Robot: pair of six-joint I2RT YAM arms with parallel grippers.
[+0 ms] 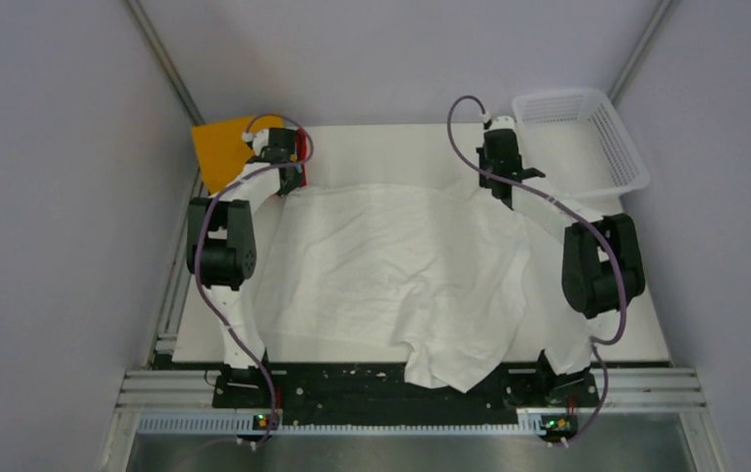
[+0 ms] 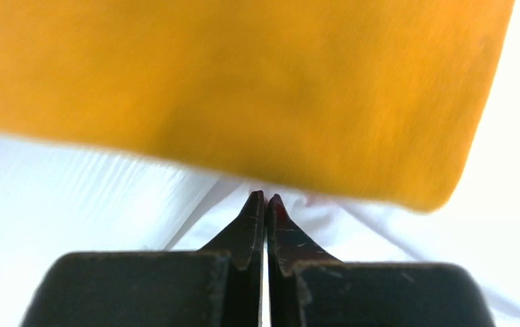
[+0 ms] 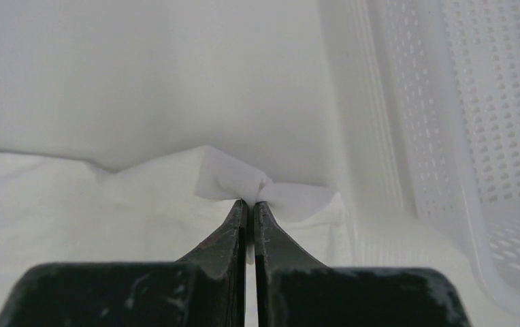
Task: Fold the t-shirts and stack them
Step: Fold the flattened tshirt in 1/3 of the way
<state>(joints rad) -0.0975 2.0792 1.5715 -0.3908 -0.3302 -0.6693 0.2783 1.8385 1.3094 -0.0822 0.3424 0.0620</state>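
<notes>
The white tee (image 1: pixel 391 265) lies spread and wrinkled over the table, its near hem hanging over the front edge. My left gripper (image 1: pixel 291 187) is at its far left corner, jaws shut on the white cloth (image 2: pixel 175 225). The folded orange tee (image 1: pixel 224 147) lies just beyond it and fills the top of the left wrist view (image 2: pixel 244 88). A sliver of red (image 1: pixel 303 147) shows beside the left wrist. No teal tee shows. My right gripper (image 1: pixel 500 194) is shut on the far right corner, and a pinch of white cloth (image 3: pixel 244 184) sticks out past the tips.
The white mesh basket (image 1: pixel 612 138) stands at the back right, close to my right gripper; its wall shows in the right wrist view (image 3: pixel 461 136). Grey walls enclose the table on three sides.
</notes>
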